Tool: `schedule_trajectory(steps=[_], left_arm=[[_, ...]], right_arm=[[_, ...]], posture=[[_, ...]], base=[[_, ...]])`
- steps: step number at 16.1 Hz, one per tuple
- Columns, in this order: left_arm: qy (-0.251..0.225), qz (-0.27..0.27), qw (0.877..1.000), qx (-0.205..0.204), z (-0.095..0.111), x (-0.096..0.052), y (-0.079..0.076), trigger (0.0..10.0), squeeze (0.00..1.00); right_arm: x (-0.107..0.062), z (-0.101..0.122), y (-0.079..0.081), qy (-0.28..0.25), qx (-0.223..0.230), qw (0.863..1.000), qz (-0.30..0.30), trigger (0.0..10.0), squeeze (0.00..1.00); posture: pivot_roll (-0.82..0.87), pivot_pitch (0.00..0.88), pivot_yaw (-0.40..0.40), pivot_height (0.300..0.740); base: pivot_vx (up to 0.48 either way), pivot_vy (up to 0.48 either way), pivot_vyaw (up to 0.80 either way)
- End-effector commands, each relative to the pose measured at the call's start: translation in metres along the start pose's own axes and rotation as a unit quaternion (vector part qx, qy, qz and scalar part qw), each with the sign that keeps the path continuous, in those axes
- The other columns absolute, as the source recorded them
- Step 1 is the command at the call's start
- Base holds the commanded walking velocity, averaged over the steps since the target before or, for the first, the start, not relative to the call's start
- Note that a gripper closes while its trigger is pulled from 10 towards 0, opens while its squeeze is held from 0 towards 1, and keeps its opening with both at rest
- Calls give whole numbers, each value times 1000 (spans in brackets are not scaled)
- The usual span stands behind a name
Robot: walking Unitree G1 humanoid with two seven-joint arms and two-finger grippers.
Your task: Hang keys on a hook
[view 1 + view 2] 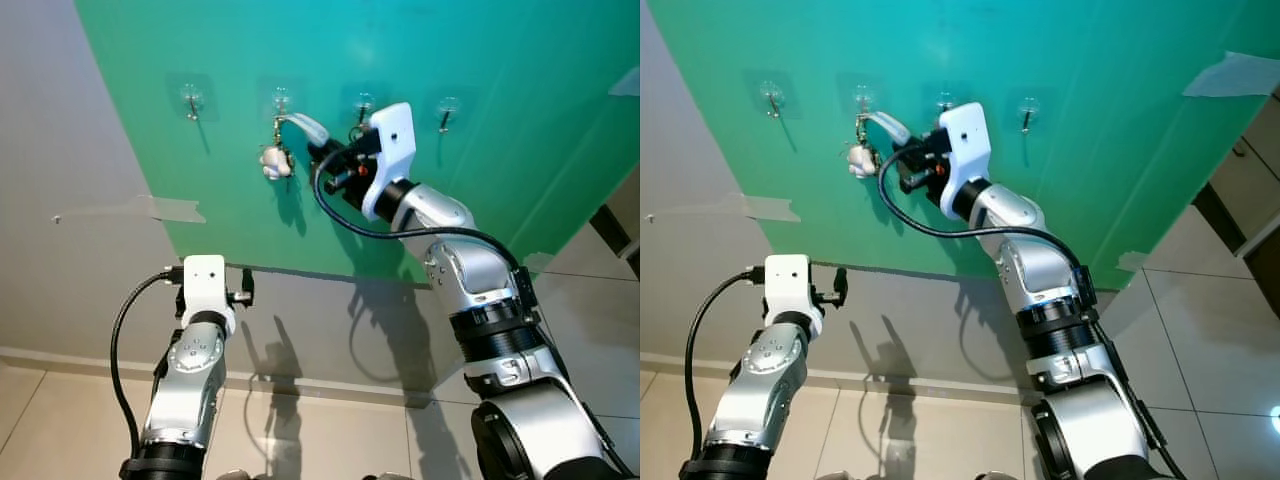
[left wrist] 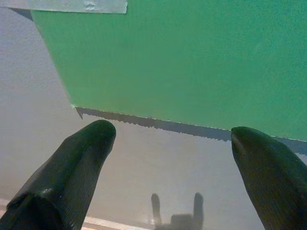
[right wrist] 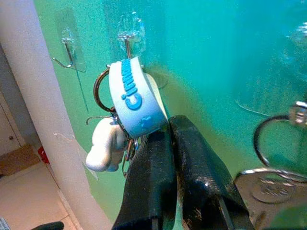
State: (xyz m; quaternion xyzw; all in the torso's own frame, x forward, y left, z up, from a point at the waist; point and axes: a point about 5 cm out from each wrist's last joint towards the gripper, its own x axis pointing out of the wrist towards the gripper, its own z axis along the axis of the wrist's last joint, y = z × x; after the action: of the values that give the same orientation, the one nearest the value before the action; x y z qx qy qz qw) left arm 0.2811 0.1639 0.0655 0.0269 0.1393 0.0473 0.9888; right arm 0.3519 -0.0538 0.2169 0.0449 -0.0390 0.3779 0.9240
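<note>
A green board (image 1: pixel 480 180) on the wall carries a row of clear stick-on hooks. My right gripper (image 3: pixel 168 128) is raised to the second hook from the left (image 1: pixel 282 100) and is shut on the pale blue strap (image 3: pixel 132 98) of a key bunch. A metal ring (image 3: pixel 100 91) and a white charm (image 1: pixel 275 162) dangle from the strap just under that hook (image 3: pixel 127 40). Whether the ring is over the hook I cannot tell. Lower down, my left gripper (image 2: pixel 172 134) is open and empty, facing the board's lower edge.
Another ring with a key (image 3: pixel 273 148) hangs by the third hook (image 1: pixel 364 103), close beside my right wrist. Free hooks sit at far left (image 1: pixel 191 100) and far right (image 1: pixel 447 108). Tape (image 1: pixel 150 208) holds the board's left side. A tiled floor (image 1: pixel 330 435) lies below.
</note>
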Motion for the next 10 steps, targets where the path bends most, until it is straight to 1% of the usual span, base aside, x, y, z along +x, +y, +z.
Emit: schedule_trajectory(steps=[1, 2, 4, 5, 6, 7, 8, 10], left_arm=[[-6, 10, 1000, 2, 1, -1, 2, 10000, 0], [-6, 13, 1000, 1, 1, -1, 4, 10000, 0], [-6, 14, 1000, 2, 0, -1, 4, 10000, 0], [-5, 13, 1000, 2, 1, 0, 3, 10000, 0], [-5, 12, 1000, 2, 1, 0, 3, 10000, 0], [-5, 10, 1000, 3, 1, 0, 2, 10000, 0], [-5, 9, 1000, 4, 1, 0, 2, 10000, 0], [-5, 8, 1000, 5, 0, -1, 3, 10000, 0]], right_arm=[[1, 0, -3, 0, -1, 1000, 1, 10000, 0], [-1, -8, -6, 10, -2, 1000, -5, 10000, 0], [-5, -16, -8, 22, -1, 1000, -11, 10000, 0], [-10, -24, -10, 35, -6, 999, -15, 10000, 0], [-12, -28, -10, 40, -8, 999, -19, 10000, 0], [-20, -34, -13, 50, -10, 998, -33, 10000, 0], [-25, -35, -16, 53, -15, 998, -42, 10000, 0], [-39, -29, -15, 44, -18, 998, -41, 10000, 0]], posture=[[3, 0, -44, 740], [3, 0, -44, 740], [7, 0, -46, 740], [-3, 0, -39, 740], [-6, 0, -37, 740], [-8, 0, -35, 740], [-14, 0, -32, 740], [-21, 0, -30, 740]], base=[[0, 0, 0], [0, 0, 0], [0, 0, 0], [0, 0, 0], [0, 0, 0], [0, 0, 0], [0, 0, 0], [0, 0, 0]])
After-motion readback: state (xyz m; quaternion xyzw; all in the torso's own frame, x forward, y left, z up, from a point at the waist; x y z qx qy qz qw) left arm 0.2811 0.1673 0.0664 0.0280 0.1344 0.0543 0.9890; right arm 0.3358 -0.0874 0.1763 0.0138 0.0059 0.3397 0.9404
